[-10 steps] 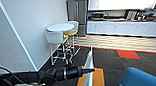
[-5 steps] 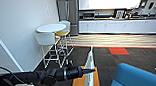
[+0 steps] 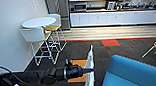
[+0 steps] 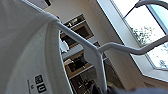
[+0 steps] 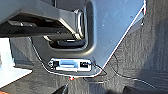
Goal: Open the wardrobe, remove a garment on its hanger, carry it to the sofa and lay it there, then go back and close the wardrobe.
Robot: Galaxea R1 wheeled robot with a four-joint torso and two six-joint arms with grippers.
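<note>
At the near centre of the head view, the left gripper [image 3: 88, 70] reaches in from the left and is clamped on the hanger [image 4: 100, 53], so the garment [image 3: 89, 64] hangs edge-on, its long axis running away from the robot. Just to the right and near lies the sofa [image 3: 135, 74], closer to this arm's load than anything else; the right gripper is open. One garment, one hanger, one sofa; far left stand one round table [image 3: 39, 22] and two stools [image 3: 33, 35].
</note>
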